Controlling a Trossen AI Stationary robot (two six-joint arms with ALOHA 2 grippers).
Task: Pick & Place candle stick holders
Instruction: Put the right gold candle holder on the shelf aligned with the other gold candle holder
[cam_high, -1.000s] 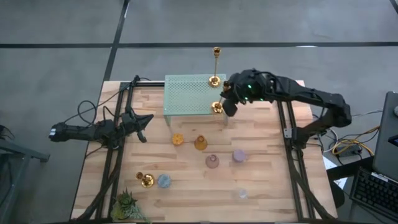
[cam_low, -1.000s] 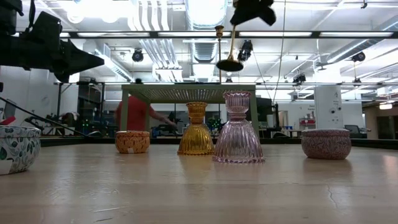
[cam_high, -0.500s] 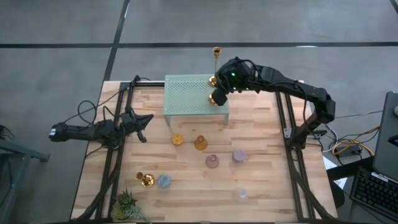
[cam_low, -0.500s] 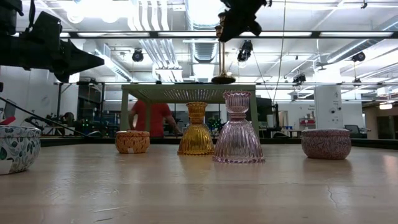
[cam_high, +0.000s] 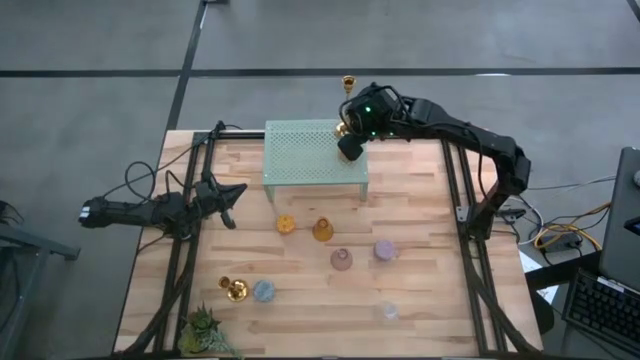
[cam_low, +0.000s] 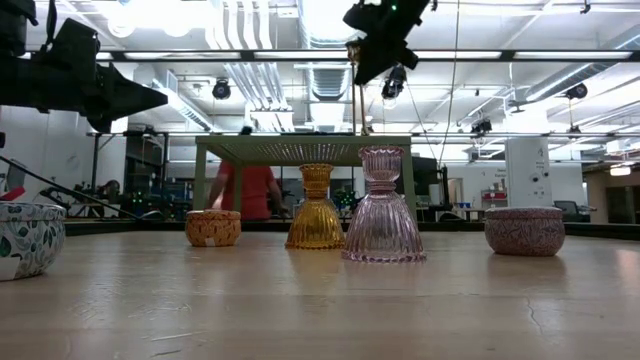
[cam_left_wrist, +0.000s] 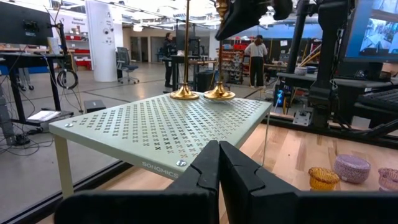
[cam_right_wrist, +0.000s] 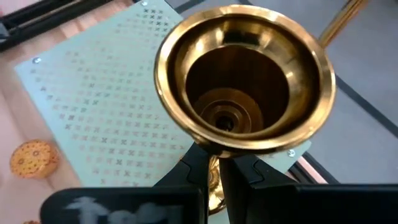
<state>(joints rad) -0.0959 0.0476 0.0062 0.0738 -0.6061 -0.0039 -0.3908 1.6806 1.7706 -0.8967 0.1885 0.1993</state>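
Candlestick in the grip: gold candlestick (cam_right_wrist: 244, 74), its stem pinched between the fingers of the right gripper (cam_right_wrist: 214, 163), cup mouth facing the wrist camera.
Its place: base on the far right corner of the mint-green stand (cam_high: 313, 152); in the left wrist view two gold bases sit side by side on the perforated top, this one the nearer to the gripper.
Right gripper: above that corner of the stand in the high view (cam_high: 350, 143); the low view shows it up high over the stand (cam_low: 378, 45).
Second gold candlestick: tall candlestick (cam_high: 347, 88), also upright on the stand's far edge, just beside the held one (cam_left_wrist: 186, 46).
Left gripper: parked over the table's left side (cam_high: 225, 198), well apart from the stand; fingers pressed together with nothing between them (cam_left_wrist: 217, 168).
Holders on the table: orange holder (cam_high: 286, 224) and amber holder (cam_high: 322, 230) near the stand's front; pink holder (cam_high: 342, 260) and purple holder (cam_high: 384, 250) toward the middle; short gold holder (cam_high: 234, 290) beside a blue holder (cam_high: 263, 291) near the front left; clear holder (cam_high: 389, 311) front right.
Plant: spiky green plant (cam_high: 203, 330) at the front left corner.
Room behind: a person in a red top (cam_low: 246, 188) stands beyond the table.
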